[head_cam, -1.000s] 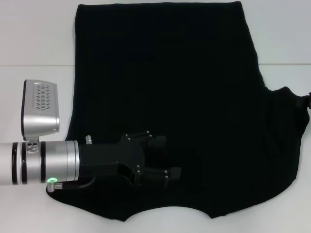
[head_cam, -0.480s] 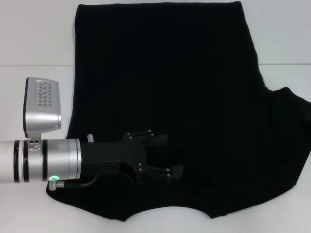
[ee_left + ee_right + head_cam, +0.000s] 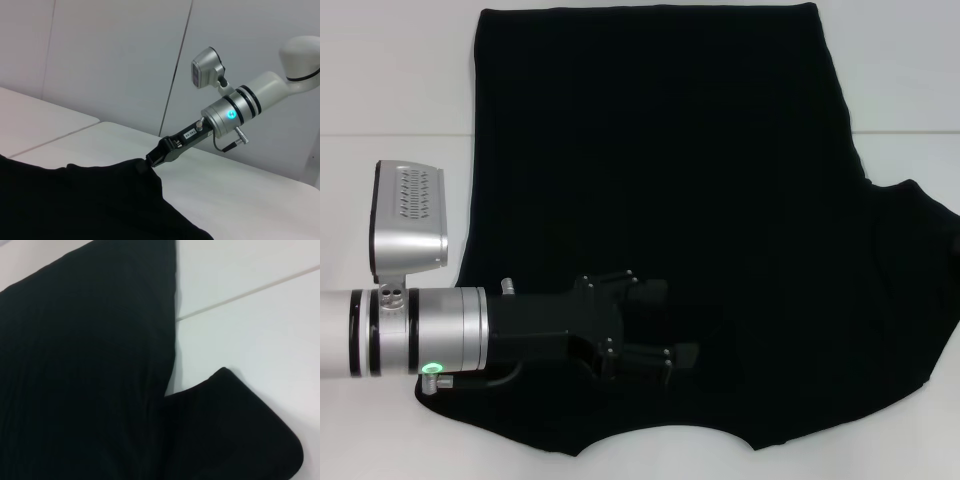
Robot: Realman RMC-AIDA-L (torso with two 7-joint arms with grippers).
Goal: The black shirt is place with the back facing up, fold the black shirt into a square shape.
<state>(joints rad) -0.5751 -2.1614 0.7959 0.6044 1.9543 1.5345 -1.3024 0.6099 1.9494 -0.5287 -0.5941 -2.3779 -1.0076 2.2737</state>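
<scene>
White tabletop [image 3: 390,90] fills the head view, with a seam line running across it. Spread over most of it lies the black shirt [image 3: 700,200], hem at the far edge, curved neckline at the near edge, and one sleeve reaching out to the right. We have our left gripper [image 3: 665,325] laid over the near left part of the cloth, its fingers [image 3: 672,356] parted with a clear gap between them and nothing visibly caught in them. The left sleeve appears to be folded in under the arm, though black on black makes that hard to confirm.

From the left wrist view we see pale wall panels [image 3: 115,55] behind the table, and our right gripper [image 3: 157,159] slanting down to the shirt's raised edge, its tips touching the cloth. It actually pinches the fabric.

From the right wrist view the shirt's side edge runs beside bare table, and the right sleeve [image 3: 235,430] is held raised, rounded at its end.

We judge the shirt light, limp and prone to wrinkling or dragging, so it should be taken at an edge or corner, such as the sleeve end or the hem corners, and lifted slowly. Nothing else sits on the table; only our own left arm lying across the cloth could get in the way of a fold.
</scene>
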